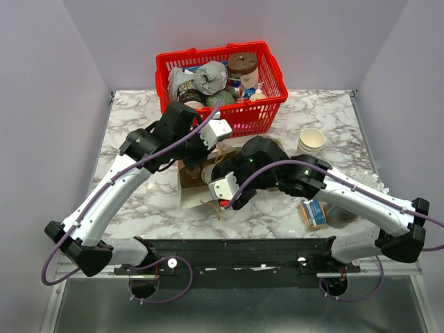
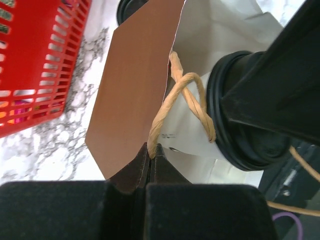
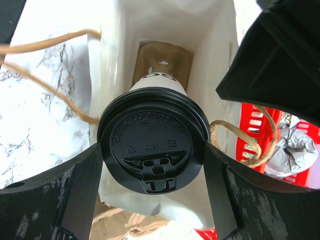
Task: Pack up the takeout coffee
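Observation:
The takeout coffee (image 3: 152,145), a white cup with a black dome lid, is gripped at the lid between my right gripper's (image 3: 153,165) fingers. It hangs in the open mouth of a paper bag (image 3: 165,30), brown outside and white inside, whose brown bottom shows below the cup. My left gripper (image 2: 151,150) is shut on the bag's twine handle (image 2: 172,100) and holds that side up. The lid's rim (image 2: 225,110) shows in the left wrist view. In the top view both grippers, left (image 1: 201,161) and right (image 1: 216,182), meet over the bag (image 1: 189,182); the cup's white side shows between them there.
A red basket (image 1: 272,104) full of groceries stands at the back, close behind the bag. A stack of lidless paper cups (image 1: 311,140) is at the right. A small blue packet (image 1: 313,211) lies under the right arm. A loose black lid (image 2: 131,7) lies beyond the bag.

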You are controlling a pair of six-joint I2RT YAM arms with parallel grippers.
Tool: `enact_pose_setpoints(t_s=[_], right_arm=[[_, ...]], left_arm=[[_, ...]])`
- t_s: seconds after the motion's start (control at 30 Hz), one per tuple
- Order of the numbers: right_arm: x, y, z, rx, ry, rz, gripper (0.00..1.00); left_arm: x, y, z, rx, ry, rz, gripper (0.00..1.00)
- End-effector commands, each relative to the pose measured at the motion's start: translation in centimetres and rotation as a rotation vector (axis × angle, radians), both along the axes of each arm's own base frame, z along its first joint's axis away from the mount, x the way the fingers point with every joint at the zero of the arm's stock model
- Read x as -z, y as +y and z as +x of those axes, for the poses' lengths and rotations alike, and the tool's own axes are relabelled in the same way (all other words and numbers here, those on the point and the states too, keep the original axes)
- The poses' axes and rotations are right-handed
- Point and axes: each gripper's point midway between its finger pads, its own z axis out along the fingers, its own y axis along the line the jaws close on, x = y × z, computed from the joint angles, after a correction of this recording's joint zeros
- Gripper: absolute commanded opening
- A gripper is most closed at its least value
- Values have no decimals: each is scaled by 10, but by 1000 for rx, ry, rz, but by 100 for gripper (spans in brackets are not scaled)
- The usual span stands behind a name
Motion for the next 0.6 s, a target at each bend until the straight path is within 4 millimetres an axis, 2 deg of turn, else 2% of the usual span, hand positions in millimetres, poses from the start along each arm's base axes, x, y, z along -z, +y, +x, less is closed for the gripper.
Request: enact_pose_setpoints(t_s=[0.0, 0.23, 0.43, 0.57], right_arm=[[10, 2, 8, 63, -53, -25, 55], [23, -9, 15, 142, -74, -80, 54], [24, -6, 19, 193, -77, -90, 54], [21, -2, 15, 194, -64, -100, 53]], left_arm=[[1, -13, -19, 23, 95, -86, 0], [5, -11, -22, -28, 118, -112, 0], [0, -11, -19, -57, 105, -129, 0], [-6, -9, -13, -93, 86, -140, 0]])
